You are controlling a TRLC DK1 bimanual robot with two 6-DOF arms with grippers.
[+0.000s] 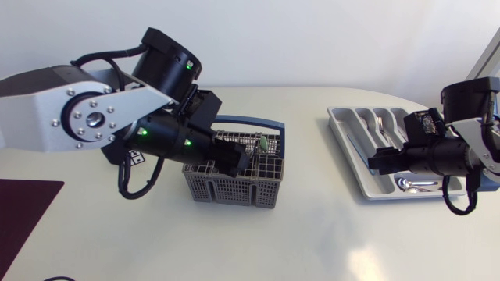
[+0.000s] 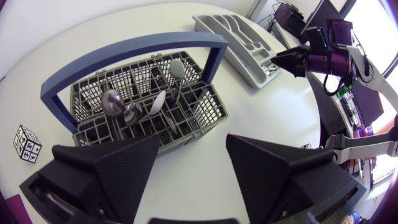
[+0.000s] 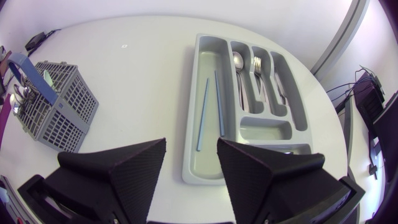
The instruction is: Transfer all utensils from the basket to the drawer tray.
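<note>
Mid-job by the look of it, at the picking stage rather than the dropping one. Left hand [image 1: 232,158] hanging over the basket [image 1: 234,190], fingers spread wide, nothing between them. Right hand [image 1: 380,161] parked over the tray [image 1: 344,133], fingers also apart and empty. Basket about mid-bench [image 1: 312,234], tray well off toward the right arm's side.

Plenty left to shift, judging from the left wrist view: several spoons [image 2: 115,102] standing or leaning in the basket's compartments, bowls up, crowded together. Tray already part-filled: two blue chopsticks [image 3: 202,115] in the long slot, a fork [image 3: 257,65] in one narrow slot.

Next move, probably: straight down with the left hand onto one spoon's neck, close on that one only, lift clear of the blue handle [image 2: 130,53]. Tricky bit: spoons leaning into each other, so easy to snag two or tip one over. Then a carry or hand-off across to the tray.

View differences: head view fine for the overall layout, pretty hopeless for basket contents. Left wrist view picking out the spoons one by one, plus a little marker cube [image 2: 27,143] on the bench beside the basket. Right wrist view the only clean look down into the tray slots.
</note>
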